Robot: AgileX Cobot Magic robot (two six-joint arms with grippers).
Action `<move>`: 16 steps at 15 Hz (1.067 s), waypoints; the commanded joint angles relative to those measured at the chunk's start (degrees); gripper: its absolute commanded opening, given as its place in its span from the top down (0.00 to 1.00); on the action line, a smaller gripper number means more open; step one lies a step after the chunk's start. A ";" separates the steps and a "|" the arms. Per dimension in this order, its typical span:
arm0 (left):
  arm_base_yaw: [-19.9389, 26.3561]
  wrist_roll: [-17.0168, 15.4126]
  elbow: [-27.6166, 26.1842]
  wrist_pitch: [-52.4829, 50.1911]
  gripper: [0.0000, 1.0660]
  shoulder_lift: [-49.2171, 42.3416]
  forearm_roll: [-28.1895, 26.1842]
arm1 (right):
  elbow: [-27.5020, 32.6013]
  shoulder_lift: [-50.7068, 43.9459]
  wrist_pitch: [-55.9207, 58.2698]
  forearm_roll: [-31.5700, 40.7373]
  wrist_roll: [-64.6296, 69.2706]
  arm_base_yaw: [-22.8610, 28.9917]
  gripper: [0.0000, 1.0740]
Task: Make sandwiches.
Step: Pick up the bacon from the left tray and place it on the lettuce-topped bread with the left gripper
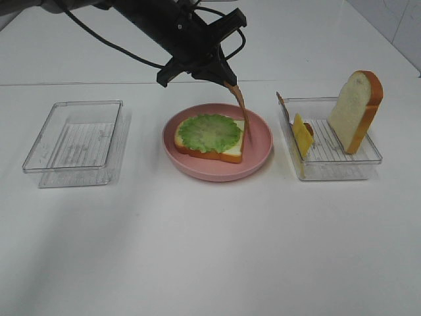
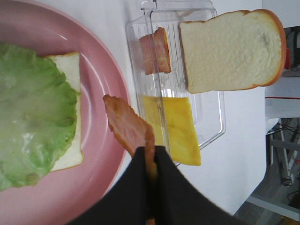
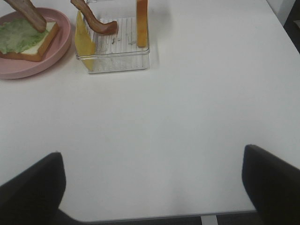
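Bacon step: our left gripper (image 1: 225,79) pinches 1 strip (image 1: 241,108) over the plate (image 1: 217,175); next we'd centre it on lettuce (image 1: 209,131); right gripper (image 3: 152,187) gapes empty.

Front desk (image 1: 210,257): lying open, side to side.
Over plate (image 1: 266,141): left end effector (image 1: 225,80) and dangling bacon strip (image 1: 240,105) blocking.
Inside right tray (image 1: 335,172): upright bread slice (image 1: 355,112) standing tall.

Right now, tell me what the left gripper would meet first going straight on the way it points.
The left gripper, jaws shut on the bacon strip, points down at the pink plate. The strip's hanging end would land there first, by the right edge of the bread slice; depth is unclear.
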 commanded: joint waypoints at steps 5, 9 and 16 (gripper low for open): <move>0.06 3.84 -0.11 -1.66 1.00 4.64 -6.30 | 0.17 -1.38 -0.17 0.00 -0.34 -0.17 0.08; 0.92 3.72 -0.11 -0.29 1.00 5.27 -3.55 | 0.17 -1.38 -0.17 0.00 -0.34 -0.17 0.08; 3.32 2.06 -0.11 5.90 1.00 5.21 7.85 | 0.17 -1.38 -0.17 0.00 -0.34 -0.17 0.08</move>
